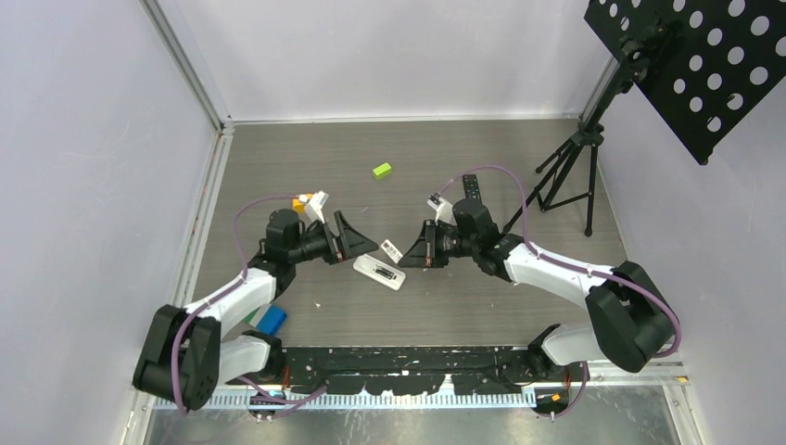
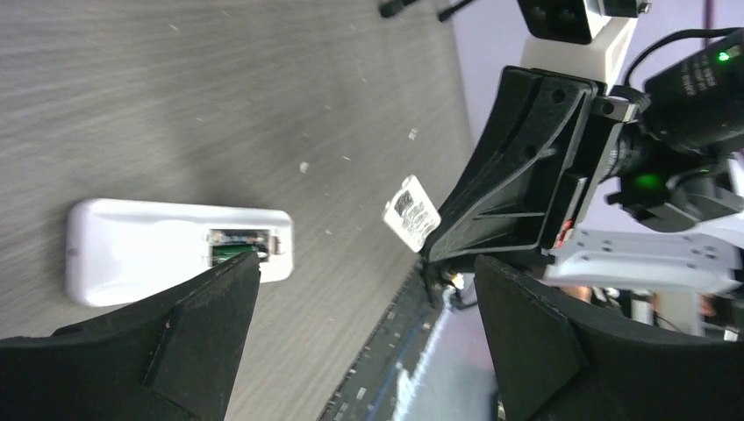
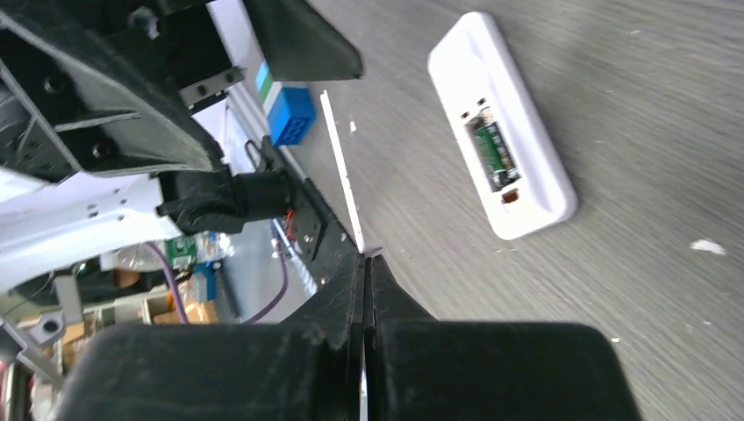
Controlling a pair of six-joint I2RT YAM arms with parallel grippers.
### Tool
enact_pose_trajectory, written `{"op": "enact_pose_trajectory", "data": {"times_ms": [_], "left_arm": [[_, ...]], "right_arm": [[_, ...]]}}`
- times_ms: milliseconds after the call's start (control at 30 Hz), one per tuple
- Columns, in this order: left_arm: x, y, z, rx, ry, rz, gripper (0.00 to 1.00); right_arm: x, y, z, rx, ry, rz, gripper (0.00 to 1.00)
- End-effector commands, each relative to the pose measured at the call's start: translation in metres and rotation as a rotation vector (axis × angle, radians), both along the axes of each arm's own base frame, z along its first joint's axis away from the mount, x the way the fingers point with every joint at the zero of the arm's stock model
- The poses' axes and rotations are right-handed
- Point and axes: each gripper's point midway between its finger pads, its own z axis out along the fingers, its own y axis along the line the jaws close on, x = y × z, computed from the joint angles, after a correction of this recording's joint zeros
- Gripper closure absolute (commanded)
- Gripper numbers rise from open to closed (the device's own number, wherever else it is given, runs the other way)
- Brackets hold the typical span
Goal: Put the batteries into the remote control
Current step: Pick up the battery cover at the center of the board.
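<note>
The remote [image 1: 379,272] is a flat white plastic bar with rounded corners. It lies back-up on the grey wood-grain table [image 1: 278,158], between the two grippers. Its long axis runs diagonally from far-left to near-right, with the open battery bay [image 3: 494,156] toward the near-right end. The bay's dark green contents cannot be identified.

Left gripper [image 1: 360,237]: arm low and extended, jaws spread wide.

Right gripper [image 1: 408,258]: jaws pressed together, tips holding the small white battery cover with a printed label by its edge.
</note>
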Motion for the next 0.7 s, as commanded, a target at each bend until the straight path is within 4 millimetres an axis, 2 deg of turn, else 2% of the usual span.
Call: {"op": "enact_pose_trajectory", "data": {"times_ms": [0,100,267,367,433,667], "left_arm": [[-0.009,-0.023,0.036,-0.158,-0.03,-0.151,0.06],[-0.011,-0.031,0.034,-0.171,-0.003,-0.174,0.08],[-0.015,-0.043,0.045,-0.22,0.003,-0.213,0.16],[-0.02,-0.049,0.048,-0.225,0.003,-0.244,0.34],[-0.021,-0.05,0.047,-0.225,0.01,-0.248,0.51],[-0.022,-0.05,0.045,-0.226,0.021,-0.249,0.97]], "right_arm": [[-0.014,0.015,0.039,0.14,-0.04,0.133,1.0],[-0.017,0.018,0.041,0.155,-0.022,0.166,1.0],[-0.018,0.019,0.035,0.139,-0.001,0.18,1.0],[-0.015,0.02,0.034,0.137,-0.001,0.169,1.0],[-0.012,0.021,0.034,0.139,0.001,0.158,1.0],[-0.007,0.025,0.04,0.175,0.004,0.132,1.0]]}}
